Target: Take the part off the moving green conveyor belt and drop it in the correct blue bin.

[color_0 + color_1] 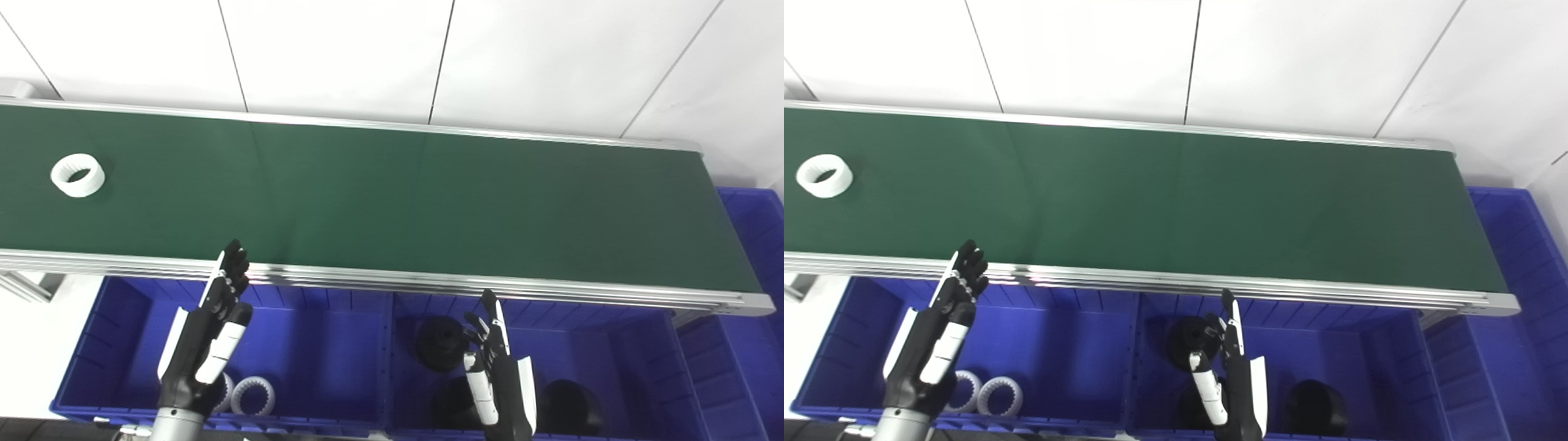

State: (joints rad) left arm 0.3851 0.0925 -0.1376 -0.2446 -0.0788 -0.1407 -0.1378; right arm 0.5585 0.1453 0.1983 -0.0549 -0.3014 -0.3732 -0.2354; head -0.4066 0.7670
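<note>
A white toothed ring lies on the green conveyor belt at its far left end. My left hand is open and empty, raised over the left blue bin, with its fingertips at the belt's near rail. It is well to the right of the ring. My right hand is open and empty over the middle blue bin. The left bin holds two white rings. The middle bin holds black round parts.
A metal rail runs along the belt's near edge, above the bins. Another blue bin stands past the belt's right end. A white panelled wall lies behind the belt.
</note>
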